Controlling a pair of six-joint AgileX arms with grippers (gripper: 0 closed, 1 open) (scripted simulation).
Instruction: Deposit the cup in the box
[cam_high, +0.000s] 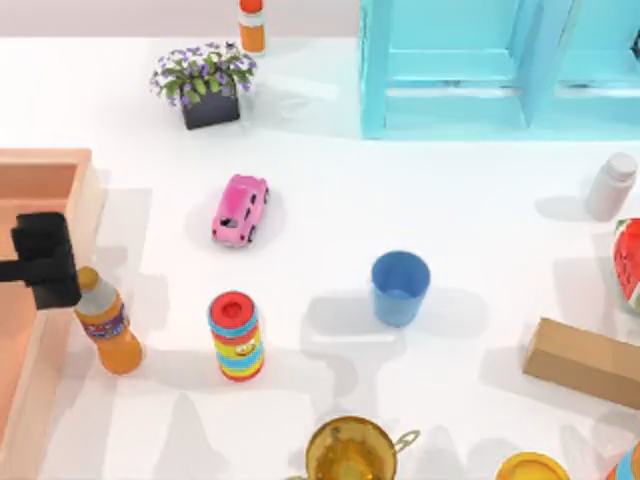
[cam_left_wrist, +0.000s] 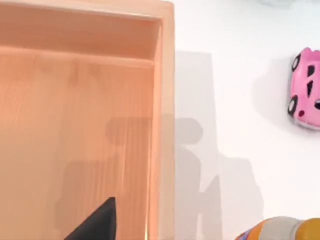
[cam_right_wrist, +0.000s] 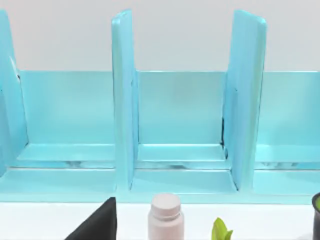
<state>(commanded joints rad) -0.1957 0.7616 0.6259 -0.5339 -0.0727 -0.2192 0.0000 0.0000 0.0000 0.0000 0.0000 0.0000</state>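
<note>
Cup (cam_high: 400, 287): upright on the table (cam_high: 480, 230), mid-right, untouched, well apart from the box (cam_high: 88, 200) at the left edge. Left tool (cam_high: 45, 260): above the box, opening cannot be told, carrying nothing visible. Deposit not yet begun: grasp, carry and release remain.

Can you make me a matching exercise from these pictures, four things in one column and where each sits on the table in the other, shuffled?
Things:
1. small blue plastic cup
2. large salmon-orange wooden box
3. pink toy car
4. tall turquoise cabinet

Places:
A. at the table's left edge, under the left gripper
B. at the back of the table, towards the right
C. upright on the bare table near the middle
D. between the potted purple flowers and the striped red-capped can

Pairs: 1-C, 2-A, 3-D, 4-B
</note>
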